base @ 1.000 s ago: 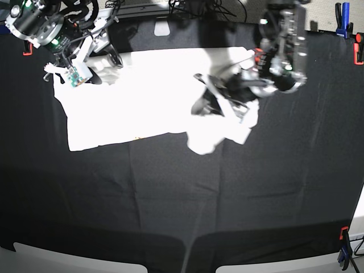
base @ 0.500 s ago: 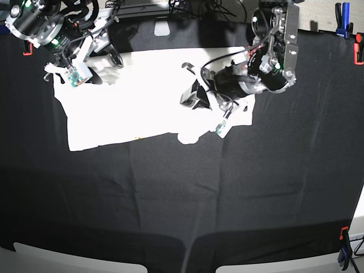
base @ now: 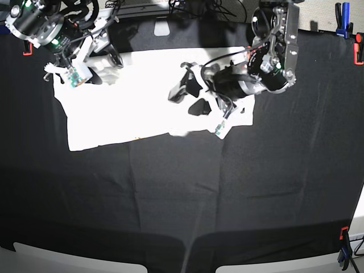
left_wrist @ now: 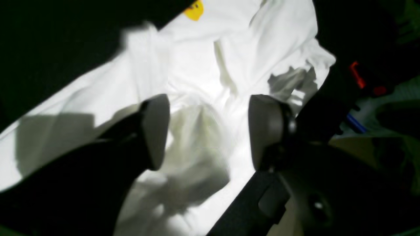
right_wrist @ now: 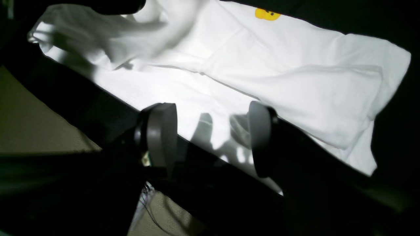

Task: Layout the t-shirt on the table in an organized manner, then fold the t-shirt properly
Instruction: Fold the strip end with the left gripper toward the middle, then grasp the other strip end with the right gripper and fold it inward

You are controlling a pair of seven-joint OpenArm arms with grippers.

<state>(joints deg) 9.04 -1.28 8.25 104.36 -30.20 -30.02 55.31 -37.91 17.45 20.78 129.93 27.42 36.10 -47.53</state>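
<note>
The white t-shirt (base: 131, 108) lies spread on the black-clothed table (base: 170, 199) at the back, with its right end crumpled. My left gripper (base: 187, 99) hovers over that right part. In the left wrist view it (left_wrist: 210, 131) is open, with a bunched fold of cloth (left_wrist: 197, 137) below and between the fingers. My right gripper (base: 107, 67) is at the shirt's far left corner. In the right wrist view it (right_wrist: 210, 139) is open and empty above the shirt's edge (right_wrist: 229, 82). A yellow print (right_wrist: 267, 14) peeks out at the hem.
A red clamp (base: 25, 48) sits at the left edge, and blue (base: 343, 11) and red (base: 358, 48) clamps at the back right. Another clamp (base: 344, 244) is at the front right. Cables lie behind the table. White panels (base: 74, 259) line the front edge.
My left gripper has opened over the shirt. The flap that hung past the shirt's front edge has been drawn in, so that edge is straighter. The right arm has barely moved.
</note>
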